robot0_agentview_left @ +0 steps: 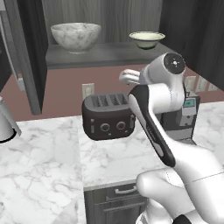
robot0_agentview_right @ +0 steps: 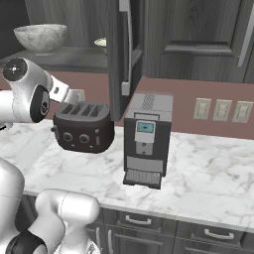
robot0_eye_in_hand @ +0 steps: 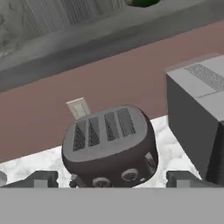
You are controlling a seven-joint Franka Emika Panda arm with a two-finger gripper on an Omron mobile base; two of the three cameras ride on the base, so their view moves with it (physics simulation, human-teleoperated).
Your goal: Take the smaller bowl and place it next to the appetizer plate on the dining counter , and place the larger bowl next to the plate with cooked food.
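You can see both bowls up on the open cabinet shelf (robot0_agentview_left: 109, 54), put away where dishes go. The larger bowl (robot0_agentview_left: 75, 36) sits to the left and the smaller bowl (robot0_agentview_left: 147, 39) sits to the right, well apart. Your gripper (robot0_eye_in_hand: 111, 177) has its fingers spread wide and holds nothing. It looks over the toaster (robot0_eye_in_hand: 109, 146), with the coffee machine (robot0_agentview_right: 146, 139) just beside. No words or brand names can be read anywhere

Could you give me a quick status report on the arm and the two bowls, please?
Gripper open, empty, above the toaster. Smaller bowl and larger bowl untouched on the cabinet shelf. Nothing blocking them.
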